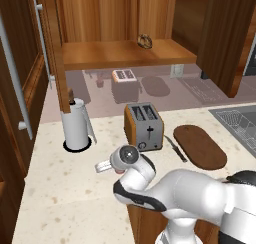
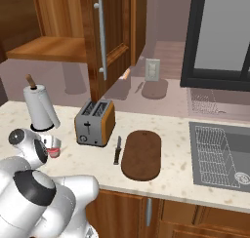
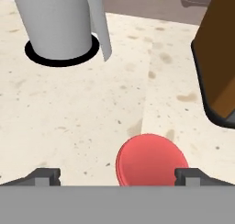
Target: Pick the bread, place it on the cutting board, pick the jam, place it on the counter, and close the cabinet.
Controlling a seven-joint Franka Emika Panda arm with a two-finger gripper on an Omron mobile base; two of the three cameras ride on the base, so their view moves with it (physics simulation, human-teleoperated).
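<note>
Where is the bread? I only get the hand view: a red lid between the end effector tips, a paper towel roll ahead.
Observer: The bread lies on the shelf inside the cabinet, higher than the toaster.
Operator: Cabinet doors?
Observer: Open. One door stands swung out, its bar handle facing the right base view.
Operator: Board free?
Observer: Yes. The cutting board is bare. It lies to the right of the toaster, with a knife between them.
</note>
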